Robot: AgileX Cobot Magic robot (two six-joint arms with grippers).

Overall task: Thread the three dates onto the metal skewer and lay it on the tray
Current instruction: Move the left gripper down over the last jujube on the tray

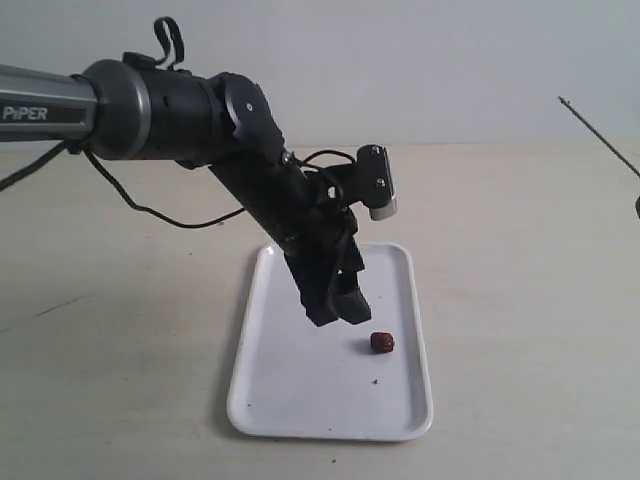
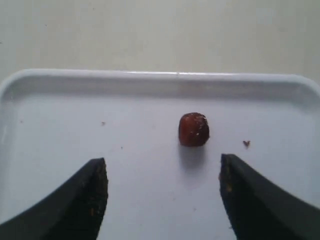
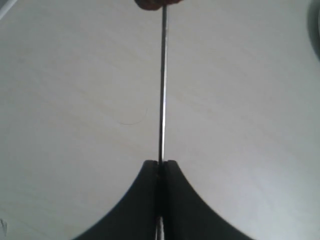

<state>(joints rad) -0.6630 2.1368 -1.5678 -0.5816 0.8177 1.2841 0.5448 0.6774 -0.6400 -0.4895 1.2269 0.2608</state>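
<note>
I take the step in hand to be the pick-up of a date for threading. My left gripper (image 1: 337, 315) hangs over the tray (image 1: 300, 390), jaws spread wide and nothing between them. One date (image 1: 382, 343) lies loose on the tray floor, nearer the tray's right long rim than its left and about halfway along it. In the left wrist view that date (image 2: 193, 129) sits ahead of the fingertips (image 2: 99, 167), not yet between them, and closer to one finger than the other. I can find only this one date for certain. The right gripper (image 3: 161, 164) is clenched on the metal skewer (image 3: 162, 90), the rod running straight out from the closed jaws. In the exterior view the skewer (image 1: 600, 135) is held in the air at the right edge of the picture, well apart from the tray, and the stretch I see there looks bare. At the far end of the rod in the right wrist view a reddish-brown lump (image 3: 155, 3) is cut by the frame. I cannot tell whether it is a date already threaded. Next, as I judge it, I need to bring the left gripper forward and down until the date is centred between the fingers. Then I would close gently, since a small rounded lump could squirt sideways, and leave one face clear for the skewer's point
</note>
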